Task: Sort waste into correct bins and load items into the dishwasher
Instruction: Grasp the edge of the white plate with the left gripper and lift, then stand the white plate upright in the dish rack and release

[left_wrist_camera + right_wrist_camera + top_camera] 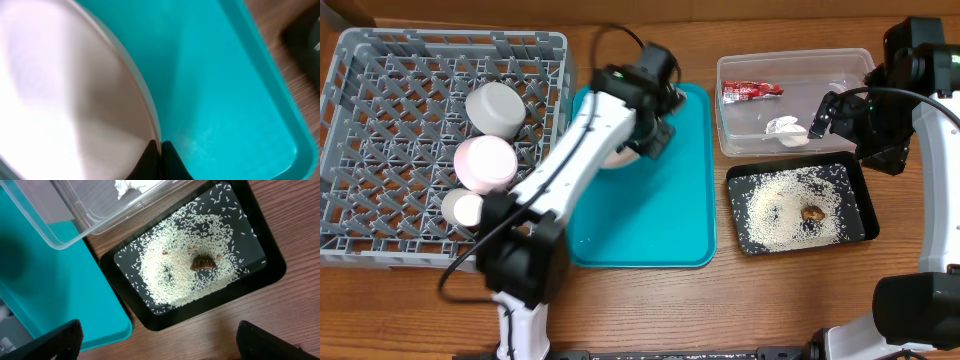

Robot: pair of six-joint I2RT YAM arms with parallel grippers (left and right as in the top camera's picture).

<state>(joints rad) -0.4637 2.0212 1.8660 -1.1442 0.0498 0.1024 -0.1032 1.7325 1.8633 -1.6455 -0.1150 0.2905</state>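
step: dish loading | my left hand (160,150) clamps plate (65,90) rim; right hand (160,342) wide open, empty | next: I lift plate to rack (350,50), frame left

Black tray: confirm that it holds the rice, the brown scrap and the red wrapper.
Wrong on the red wrapper: the overhead view shows it in the clear tub, near the tissue. The black tray holds only the rice and the brown scrap.
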